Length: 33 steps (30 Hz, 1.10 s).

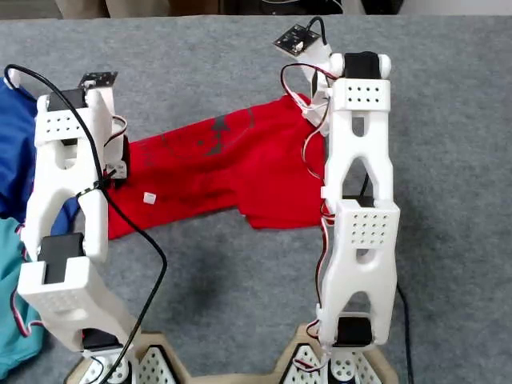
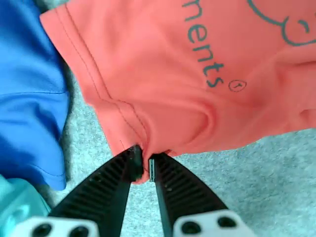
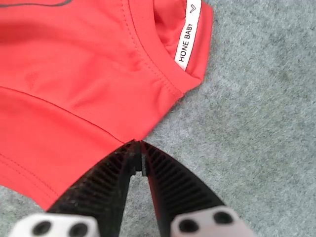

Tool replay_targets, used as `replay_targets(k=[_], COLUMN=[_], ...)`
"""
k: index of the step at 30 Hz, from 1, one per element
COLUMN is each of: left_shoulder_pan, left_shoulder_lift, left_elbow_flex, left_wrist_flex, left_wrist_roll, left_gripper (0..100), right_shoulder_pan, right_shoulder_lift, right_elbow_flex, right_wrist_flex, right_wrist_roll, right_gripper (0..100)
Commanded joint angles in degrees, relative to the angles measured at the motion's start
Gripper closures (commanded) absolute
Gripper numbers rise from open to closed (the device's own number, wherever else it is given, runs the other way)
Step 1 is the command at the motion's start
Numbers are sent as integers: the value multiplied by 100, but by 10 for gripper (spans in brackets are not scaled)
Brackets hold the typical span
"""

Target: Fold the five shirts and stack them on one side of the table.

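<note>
Both grippers clamped on the red shirt (image 1: 216,172), spread across the centre of the grey table (image 1: 448,160).

Left gripper (image 2: 145,165): jaws narrow, pinching the hem corner at the shirt's 9 o'clock end. Right gripper (image 3: 138,158): jaws closed on the shirt edge beside the collar, at the 3 o'clock end. Blue shirt (image 1: 12,136) lies at the table's 9 o'clock edge, teal shirt (image 1: 12,304) at 8 o'clock.

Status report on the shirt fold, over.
Left gripper shut on red shirt hem. Right gripper shut on its edge near collar. Blue shirt close beside.
</note>
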Motion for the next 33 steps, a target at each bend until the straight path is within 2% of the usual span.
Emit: replay_targets(k=[1, 7, 14, 17, 22, 27, 33], left_shoulder_pan=[-123, -580, -624, -501, 88, 334, -53], left_shoulder_lift=[136, 637, 681, 725, 725, 716, 725], left_elbow_flex=[79, 18, -70, -26, 615, 1266, 1310], left_wrist_flex=[-167, -431, -79, 255, 308, -237, -484], left_wrist_roll=[-448, -686, -677, -677, -677, -659, -677], left_gripper=[980, 980, 980, 980, 980, 980, 980], right_shoulder_pan=[-31, -31, -31, -40, -40, -40, -31], right_shoulder_lift=[-163, -163, -163, -154, -154, -154, -154], right_elbow_flex=[-31, 4, 4, 13, 13, 13, 13], right_wrist_flex=[-97, -79, -88, -88, -88, -88, -62], right_wrist_roll=[53, 193, 193, 202, 202, 202, 316], right_gripper=[992, 992, 992, 992, 992, 992, 991])
